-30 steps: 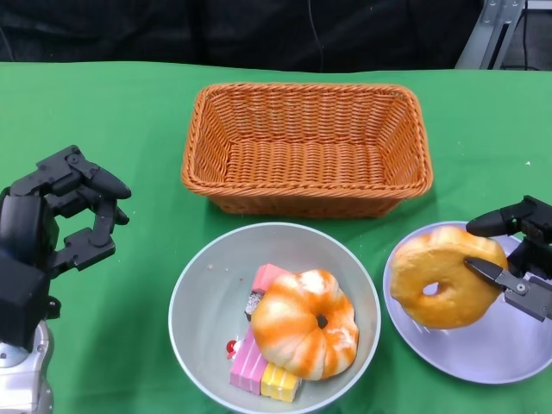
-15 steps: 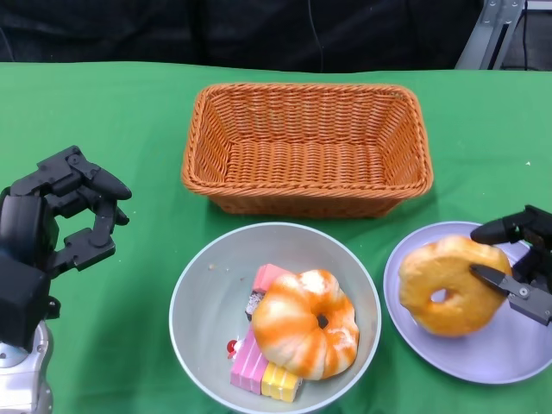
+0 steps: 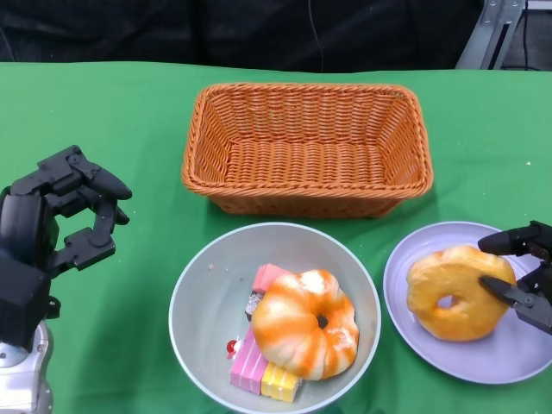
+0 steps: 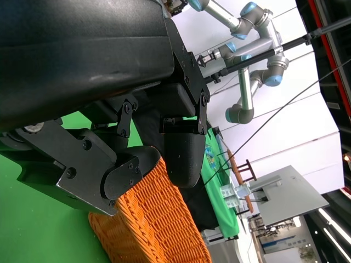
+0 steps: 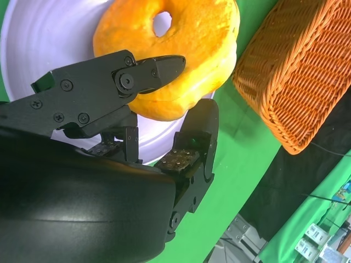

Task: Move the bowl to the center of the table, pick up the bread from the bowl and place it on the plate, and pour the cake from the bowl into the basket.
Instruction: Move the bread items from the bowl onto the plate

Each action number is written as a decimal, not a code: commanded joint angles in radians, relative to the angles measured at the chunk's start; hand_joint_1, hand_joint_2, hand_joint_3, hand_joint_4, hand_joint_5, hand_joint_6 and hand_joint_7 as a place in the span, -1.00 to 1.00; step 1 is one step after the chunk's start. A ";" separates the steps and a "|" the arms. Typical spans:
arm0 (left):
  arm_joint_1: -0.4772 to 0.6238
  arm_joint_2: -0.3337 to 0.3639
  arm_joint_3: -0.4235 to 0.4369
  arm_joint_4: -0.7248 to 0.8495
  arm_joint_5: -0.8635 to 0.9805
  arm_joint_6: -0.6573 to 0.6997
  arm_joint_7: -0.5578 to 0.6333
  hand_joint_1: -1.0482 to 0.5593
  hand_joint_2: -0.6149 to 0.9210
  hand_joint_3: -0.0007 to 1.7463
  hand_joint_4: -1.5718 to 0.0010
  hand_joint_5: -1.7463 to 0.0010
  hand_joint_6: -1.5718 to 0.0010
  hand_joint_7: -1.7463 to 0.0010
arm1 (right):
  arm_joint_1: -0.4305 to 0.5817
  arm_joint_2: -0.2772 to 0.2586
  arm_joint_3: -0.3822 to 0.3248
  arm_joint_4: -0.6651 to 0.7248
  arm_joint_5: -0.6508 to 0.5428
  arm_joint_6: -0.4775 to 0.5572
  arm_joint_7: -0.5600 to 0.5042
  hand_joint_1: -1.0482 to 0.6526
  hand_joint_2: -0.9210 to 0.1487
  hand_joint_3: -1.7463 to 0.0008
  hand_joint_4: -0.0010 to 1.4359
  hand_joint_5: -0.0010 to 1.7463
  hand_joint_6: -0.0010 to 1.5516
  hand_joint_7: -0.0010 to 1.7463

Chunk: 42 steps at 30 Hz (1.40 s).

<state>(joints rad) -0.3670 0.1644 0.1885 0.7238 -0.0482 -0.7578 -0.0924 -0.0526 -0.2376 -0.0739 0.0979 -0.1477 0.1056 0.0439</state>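
Observation:
The yellow ring bread [image 3: 453,293] [image 5: 181,49] is low over the lilac plate [image 3: 483,358] [image 5: 44,49] at the front right. My right hand [image 3: 522,276] [image 5: 137,109] still pinches its right side, one finger over the top and the thumb at the edge. The grey bowl [image 3: 207,285] stands at the front centre. It holds an orange-and-white ring bread [image 3: 304,323] and pink and yellow cake pieces [image 3: 259,362]. My left hand [image 3: 52,224] [image 4: 137,137] hovers left of the bowl with its fingers nearly shut and nothing in it.
The orange wicker basket [image 3: 306,147] [image 5: 296,76] [image 4: 148,219] stands behind the bowl with nothing in it. Green cloth covers the table [image 3: 129,112]. A metal frame leg [image 3: 492,30] shows at the far right corner.
My right hand has carried the yellow bread down and to the right until it is low over the plate. The left hand and the bowl have stayed put.

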 commanded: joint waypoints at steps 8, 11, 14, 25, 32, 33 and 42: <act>0.015 0.020 0.002 -0.020 -0.001 0.007 0.001 0.30 0.59 0.15 -0.01 -0.69 -0.09 -0.40 | -0.003 0.009 0.002 -0.002 -0.027 -0.016 -0.057 0.25 -1.00 0.77 -0.11 -0.29 -0.04 -0.74; 0.016 0.020 -0.001 -0.018 0.003 0.004 0.000 0.31 0.59 0.14 -0.01 -0.69 -0.09 -0.40 | 0.001 0.005 0.008 0.003 -0.042 -0.039 -0.069 0.21 -1.00 0.81 -0.13 -0.34 -0.05 -0.79; 0.015 0.017 -0.001 -0.019 -0.008 0.009 -0.009 0.32 0.59 0.15 -0.02 -0.70 -0.09 -0.42 | 0.004 0.005 0.011 0.009 -0.061 -0.065 -0.088 0.19 -1.00 0.85 -0.15 -0.39 -0.04 -0.82; 0.015 0.017 -0.003 -0.023 -0.012 0.016 -0.007 0.32 0.56 0.19 -0.03 -0.72 -0.08 -0.48 | 0.005 0.006 0.012 0.010 -0.069 -0.082 -0.090 0.13 -1.00 0.89 -0.17 -0.43 -0.02 -0.86; 0.014 0.020 -0.003 -0.017 -0.003 0.007 0.000 0.31 0.57 0.18 -0.02 -0.72 -0.08 -0.47 | 0.007 0.009 0.010 -0.008 -0.075 -0.062 -0.095 0.15 -1.00 0.89 -0.12 -0.43 0.01 -0.87; 0.014 0.020 -0.003 -0.018 -0.003 0.007 0.001 0.31 0.57 0.18 -0.02 -0.72 -0.08 -0.47 | 0.008 0.006 0.012 -0.007 -0.079 -0.067 -0.095 0.16 -1.00 0.89 -0.11 -0.43 0.02 -0.87; 0.015 0.020 -0.002 -0.020 -0.006 0.008 -0.002 0.30 0.58 0.17 -0.03 -0.71 -0.08 -0.46 | 0.021 -0.052 0.058 -0.048 -0.121 -0.021 -0.013 0.09 -1.00 0.88 -0.10 -0.49 -0.02 -0.91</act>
<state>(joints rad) -0.3620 0.1644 0.1794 0.7134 -0.0496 -0.7464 -0.0940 -0.0421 -0.2594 -0.0265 0.0673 -0.2552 0.0656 0.0054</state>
